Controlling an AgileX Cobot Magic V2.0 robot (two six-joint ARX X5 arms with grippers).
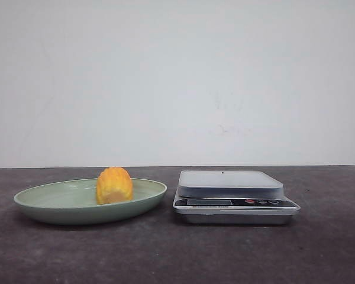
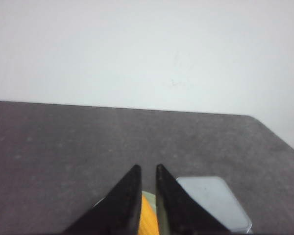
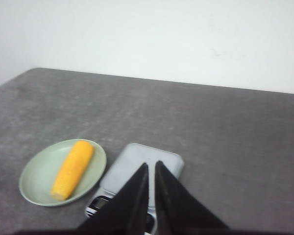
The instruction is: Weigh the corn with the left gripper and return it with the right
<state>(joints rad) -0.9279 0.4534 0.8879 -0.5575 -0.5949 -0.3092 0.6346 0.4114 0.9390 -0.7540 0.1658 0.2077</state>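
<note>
Two things sit on the dark grey table in the front view, with a plain white wall behind. On the left is a shallow pale green plate, and the corn lies in it a little right of the plate's middle, its end toward the camera so that it looks short and rounded. From the right wrist view the same cob shows its whole length — a long yellow-orange ear laid at a slant across the plate, one end near the rim.

Just beside the plate, on its right and not touching it, stands a silver digital kitchen scale with a flat square platform on top and a front panel carrying a display and a row of small round buttons.

Neither arm shows in the front view. In the left wrist view the left gripper hangs above the plate with its two black pointed fingers drawn close, only a thin gap between the tips and nothing held; a strip of corn shows through that gap below, and the scale's platform lies beside it. In the right wrist view the right gripper is likewise narrowed to a slim gap and empty, poised over the scale's near edge, with the plate and corn off to one side.
</note>
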